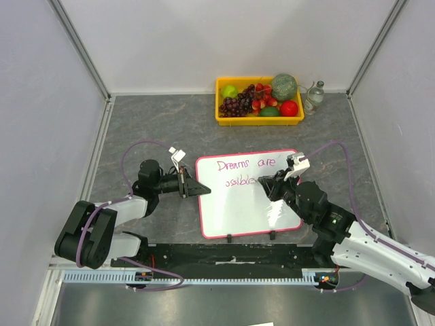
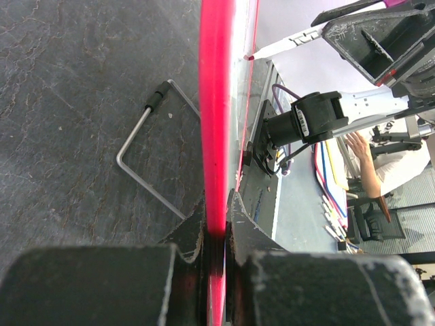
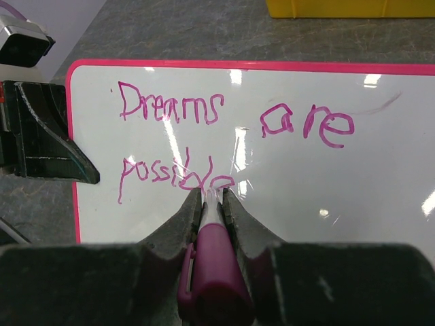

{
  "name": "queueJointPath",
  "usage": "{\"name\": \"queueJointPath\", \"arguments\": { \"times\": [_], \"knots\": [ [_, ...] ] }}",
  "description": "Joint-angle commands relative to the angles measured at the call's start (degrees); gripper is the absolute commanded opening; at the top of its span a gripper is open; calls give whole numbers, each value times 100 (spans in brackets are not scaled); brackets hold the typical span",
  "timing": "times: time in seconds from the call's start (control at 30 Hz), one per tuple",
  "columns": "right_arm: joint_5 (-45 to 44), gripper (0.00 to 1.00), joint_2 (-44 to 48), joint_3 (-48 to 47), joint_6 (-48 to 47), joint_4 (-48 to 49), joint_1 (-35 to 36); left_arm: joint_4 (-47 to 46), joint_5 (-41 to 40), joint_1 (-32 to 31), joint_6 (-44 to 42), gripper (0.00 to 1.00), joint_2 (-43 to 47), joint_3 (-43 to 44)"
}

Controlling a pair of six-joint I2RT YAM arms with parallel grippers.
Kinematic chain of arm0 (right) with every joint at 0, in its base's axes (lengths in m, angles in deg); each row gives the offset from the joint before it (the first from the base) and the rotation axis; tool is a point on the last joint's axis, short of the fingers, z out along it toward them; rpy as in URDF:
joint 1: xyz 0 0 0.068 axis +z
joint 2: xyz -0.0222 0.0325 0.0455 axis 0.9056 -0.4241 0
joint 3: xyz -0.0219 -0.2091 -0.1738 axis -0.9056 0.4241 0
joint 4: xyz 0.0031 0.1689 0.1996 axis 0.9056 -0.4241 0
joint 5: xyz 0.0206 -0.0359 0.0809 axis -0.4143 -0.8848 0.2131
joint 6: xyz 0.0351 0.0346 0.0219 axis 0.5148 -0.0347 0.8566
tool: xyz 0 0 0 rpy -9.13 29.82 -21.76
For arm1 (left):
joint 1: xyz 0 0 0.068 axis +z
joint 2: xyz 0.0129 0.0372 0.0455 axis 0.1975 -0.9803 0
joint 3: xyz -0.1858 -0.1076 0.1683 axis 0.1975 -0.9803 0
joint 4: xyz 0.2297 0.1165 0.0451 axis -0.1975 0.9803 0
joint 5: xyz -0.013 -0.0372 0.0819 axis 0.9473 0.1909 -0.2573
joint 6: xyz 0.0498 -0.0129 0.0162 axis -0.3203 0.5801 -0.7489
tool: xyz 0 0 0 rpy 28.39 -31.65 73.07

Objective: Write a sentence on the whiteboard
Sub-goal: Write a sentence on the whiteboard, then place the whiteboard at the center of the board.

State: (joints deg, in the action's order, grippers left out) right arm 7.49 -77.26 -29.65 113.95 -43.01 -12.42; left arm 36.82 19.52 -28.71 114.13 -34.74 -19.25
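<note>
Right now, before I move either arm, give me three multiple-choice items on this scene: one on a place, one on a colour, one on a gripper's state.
1. Where is the yellow plastic fruit tray?
A. At the far edge, beyond the white pink-rimmed whiteboard.
B. Between the arm bases.
C. In a gripper.

2. What colour is the handwritten sentence?
A. Black.
B. Green.
C. Magenta-pink.

3. How is the left gripper?
A. Open above the board.
B. Shut on the whiteboard's left rim.
C. Parked away from the board.

1 A: the overhead view shows it past the board's far side.
2 C: the right wrist view shows magenta strokes.
3 B: the left wrist view shows it clamping the rim.
</note>
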Motion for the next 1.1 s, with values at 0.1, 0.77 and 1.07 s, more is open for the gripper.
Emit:
{"name": "queueJointPath", "arguments": {
  "times": [0.1, 0.77, 1.07],
  "knots": [
    [-89, 0, 179, 169, 87, -308, -19, 366, -502, -26, -833, 2, -89, -109],
    [-652, 0, 478, -191, -19, -502, -19, 375, -519, -26, -842, 2, -80, -109],
    [-467, 0, 549, -384, -98, -406, -19, 392, -528, -26, -851, 4, -89, -100]
  ]
}}
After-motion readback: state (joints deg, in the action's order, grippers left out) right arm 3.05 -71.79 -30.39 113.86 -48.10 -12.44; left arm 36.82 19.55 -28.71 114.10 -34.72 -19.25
